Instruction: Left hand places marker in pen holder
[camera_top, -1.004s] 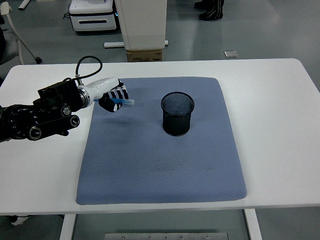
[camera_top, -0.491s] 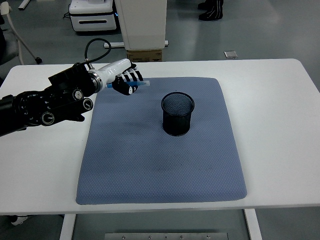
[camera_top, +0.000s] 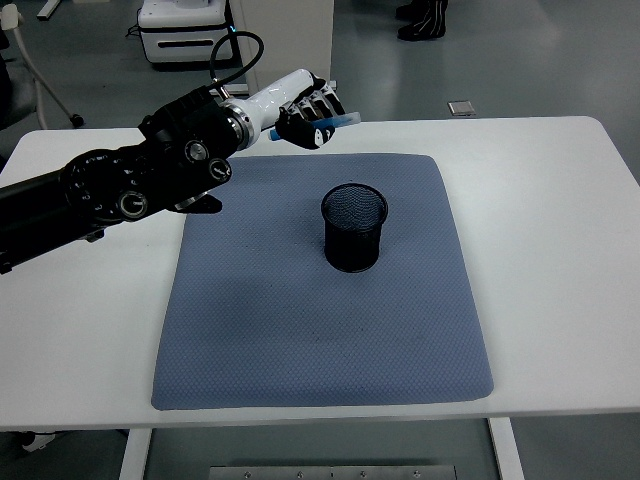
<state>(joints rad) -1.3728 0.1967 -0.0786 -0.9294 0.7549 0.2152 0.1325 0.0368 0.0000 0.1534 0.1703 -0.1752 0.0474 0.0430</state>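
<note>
My left hand (camera_top: 312, 112) is shut on a blue marker (camera_top: 338, 120) and holds it in the air above the far edge of the blue mat (camera_top: 320, 320). The marker lies about level, its tip pointing right. A black mesh pen holder (camera_top: 354, 228) stands upright on the mat, to the right of and nearer than my hand. The holder looks empty. My left arm (camera_top: 120, 190) reaches in from the left edge. The right arm is not in view.
The mat lies in the middle of the white table (camera_top: 560, 220). Beyond the table's far edge stand a white pillar (camera_top: 285, 50), a cardboard box (camera_top: 290, 108) and a white machine (camera_top: 185, 30) on the floor. A person's feet (camera_top: 420, 20) show at the top.
My left hand has risen and moved right and away with the marker, from the mat's left part to above its far edge, closer to the pen holder.
</note>
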